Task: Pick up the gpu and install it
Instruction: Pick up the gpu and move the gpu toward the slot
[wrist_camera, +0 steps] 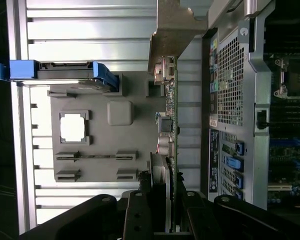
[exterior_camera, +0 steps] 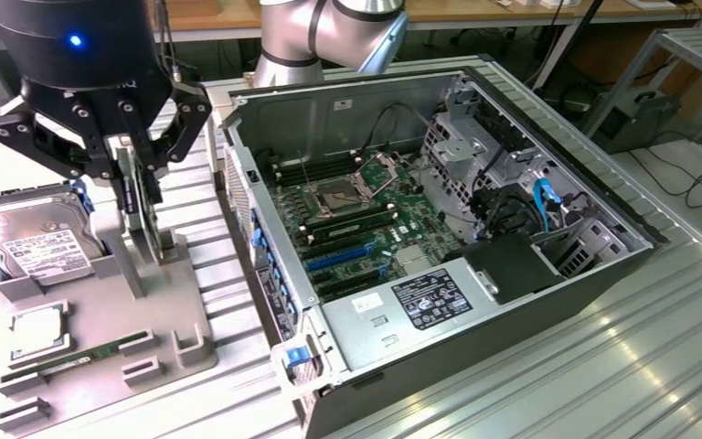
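End effector (exterior_camera: 135, 197) sits directly over the grey fixture tray (exterior_camera: 186, 329), fingers pointing straight down. The fingers are nearly closed, one on each face of the gpu (exterior_camera: 146, 229), gripping its upper part. The wrist view shows no gap between fingers and card.

The gpu stands upright on edge between the fingers, with its lower edge down at the tray's slot. Cannot tell whether it is clear of the slot. In the wrist view the card is edge-on, running out ahead of the end effector (wrist_camera: 169, 175), with its silver bracket (wrist_camera: 175, 30) at the far end.

- Hard drive (exterior_camera: 34, 242) with blue rails: on the tray, near the end effector, on the exterior view's left of it.
- Processor chip (exterior_camera: 40, 329) and green memory stick (exterior_camera: 83, 352): flat on the tray, lower than the end effector and further toward the camera.
- Open computer case (exterior_camera: 449, 229): on the exterior view's right of the end effector, just beside the tray, motherboard (exterior_camera: 351, 210) exposed.
- Tray and case both rest on the ribbed metal counter (exterior_camera: 643, 366).
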Motion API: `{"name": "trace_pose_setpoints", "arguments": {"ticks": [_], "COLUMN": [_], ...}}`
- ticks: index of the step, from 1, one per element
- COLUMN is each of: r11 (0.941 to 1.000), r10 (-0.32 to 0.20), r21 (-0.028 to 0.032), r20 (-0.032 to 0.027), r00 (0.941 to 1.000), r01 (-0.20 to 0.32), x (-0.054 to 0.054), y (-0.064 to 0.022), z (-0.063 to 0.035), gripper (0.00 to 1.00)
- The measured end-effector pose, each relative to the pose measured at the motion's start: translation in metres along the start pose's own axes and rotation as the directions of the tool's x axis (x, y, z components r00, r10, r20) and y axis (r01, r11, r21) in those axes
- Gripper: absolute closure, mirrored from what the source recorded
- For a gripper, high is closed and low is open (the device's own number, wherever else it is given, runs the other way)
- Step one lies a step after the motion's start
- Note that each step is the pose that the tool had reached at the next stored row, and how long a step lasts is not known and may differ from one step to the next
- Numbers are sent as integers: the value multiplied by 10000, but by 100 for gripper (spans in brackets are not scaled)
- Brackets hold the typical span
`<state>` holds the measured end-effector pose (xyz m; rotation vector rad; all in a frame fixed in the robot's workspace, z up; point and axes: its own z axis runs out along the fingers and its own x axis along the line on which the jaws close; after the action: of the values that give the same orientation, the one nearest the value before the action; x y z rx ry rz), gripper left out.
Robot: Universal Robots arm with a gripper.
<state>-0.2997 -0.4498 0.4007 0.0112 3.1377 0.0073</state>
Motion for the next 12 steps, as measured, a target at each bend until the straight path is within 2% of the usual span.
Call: {"name": "trace_pose_setpoints", "arguments": {"ticks": [12], "r11": [10000], "r10": [0], "r21": [10], "r20": [1], "r00": [10000], "r01": [0], "x": [0], "y": [1], "z": [-138], "gripper": [72]}}
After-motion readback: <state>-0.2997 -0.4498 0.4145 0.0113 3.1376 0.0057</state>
